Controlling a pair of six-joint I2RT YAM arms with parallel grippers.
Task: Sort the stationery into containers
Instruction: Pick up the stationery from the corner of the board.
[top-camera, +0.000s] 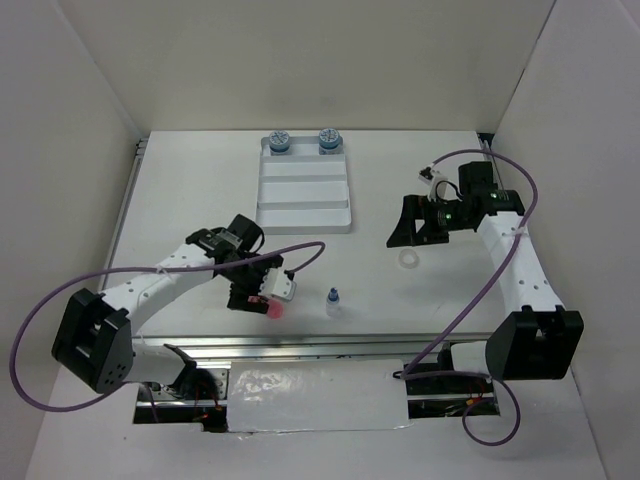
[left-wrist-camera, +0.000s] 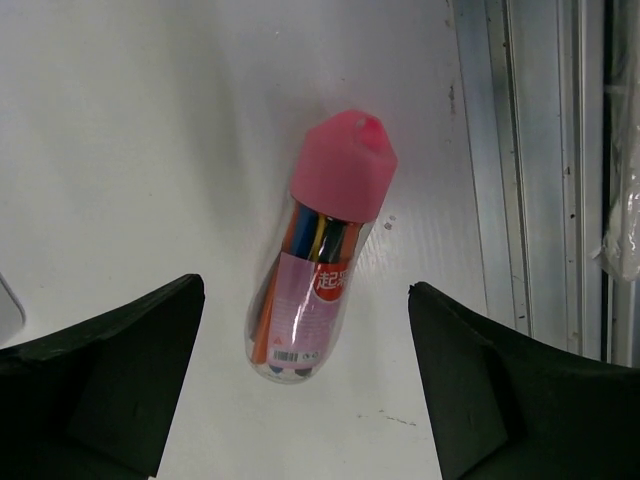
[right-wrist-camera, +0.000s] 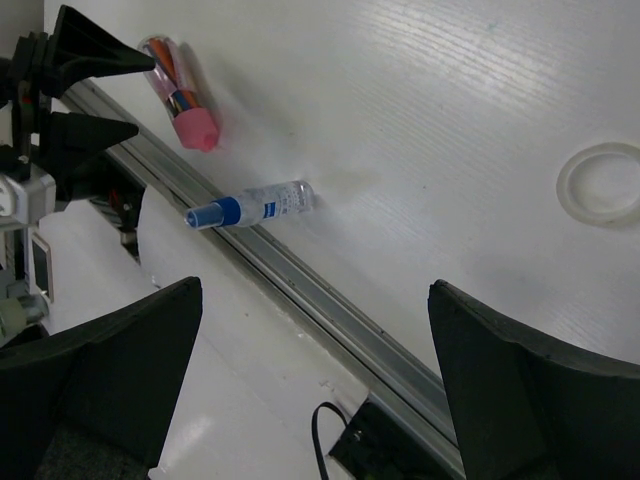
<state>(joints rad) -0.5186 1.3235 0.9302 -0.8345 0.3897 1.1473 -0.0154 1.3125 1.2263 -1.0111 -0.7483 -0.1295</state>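
Pink tube (left-wrist-camera: 318, 265) lies flat, lower centre of the overhead view, well short of tray (top-camera: 305, 190) at upper centre. Left gripper (left-wrist-camera: 305, 295) straddles it, jaws spread, likely lining up a pinch. Right gripper (right-wrist-camera: 312, 292) spread too, empty, near white ring (right-wrist-camera: 600, 183).

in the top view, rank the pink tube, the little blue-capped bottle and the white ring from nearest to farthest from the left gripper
1. pink tube: directly under the open left gripper, lying between its fingers.
2. blue-capped bottle: a little to the right of the tube.
3. white ring: farthest right of the three.
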